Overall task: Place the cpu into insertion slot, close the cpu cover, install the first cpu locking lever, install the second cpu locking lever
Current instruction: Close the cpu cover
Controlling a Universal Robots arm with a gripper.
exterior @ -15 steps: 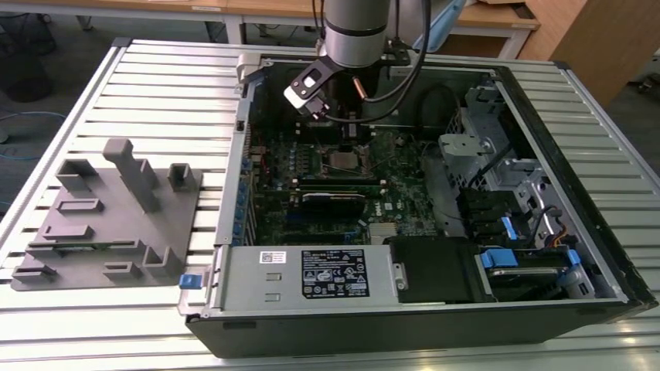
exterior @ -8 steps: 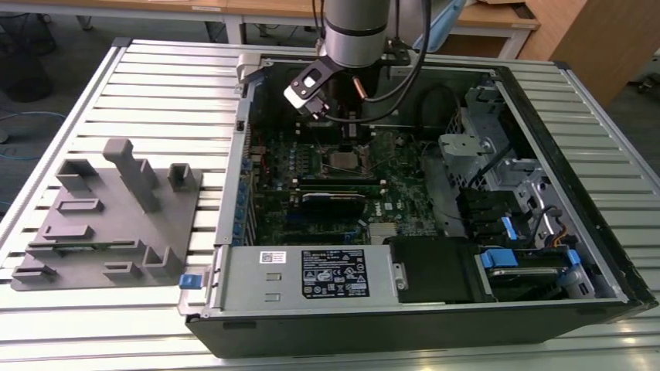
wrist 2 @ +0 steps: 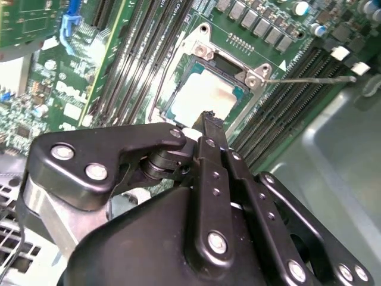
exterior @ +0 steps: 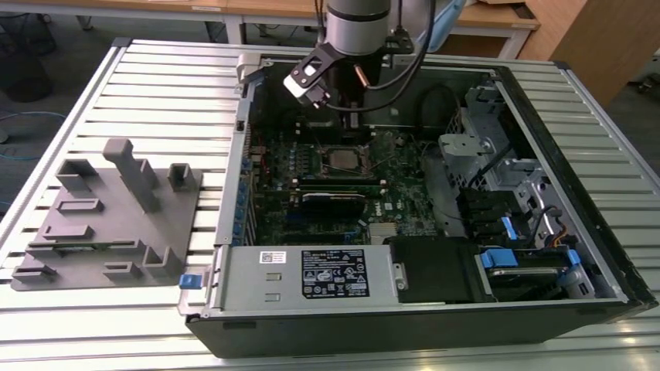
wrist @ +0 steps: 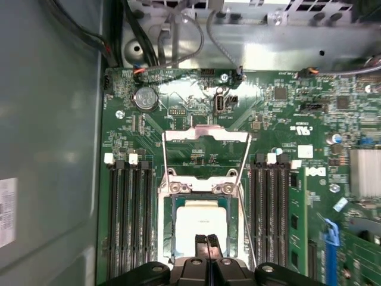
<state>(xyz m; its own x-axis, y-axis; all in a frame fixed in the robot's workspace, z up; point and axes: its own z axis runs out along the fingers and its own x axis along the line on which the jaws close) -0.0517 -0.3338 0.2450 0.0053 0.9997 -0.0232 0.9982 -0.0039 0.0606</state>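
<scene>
The cpu (wrist: 201,217) lies seated; hand (wrist: 207,240), pinched closed, empty, over its edge.

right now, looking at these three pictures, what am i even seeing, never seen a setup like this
One robot arm reaches into an open computer case that lies on a slatted metal table. The exterior view looks on from outside. Both wrist views ride on the arm, looking past its black gripper. The gripper is shut and holds nothing, its tip just over the cpu, which lies in the insertion slot. The cpu cover stands open. A grey fixture plate lies beside the case.
</scene>
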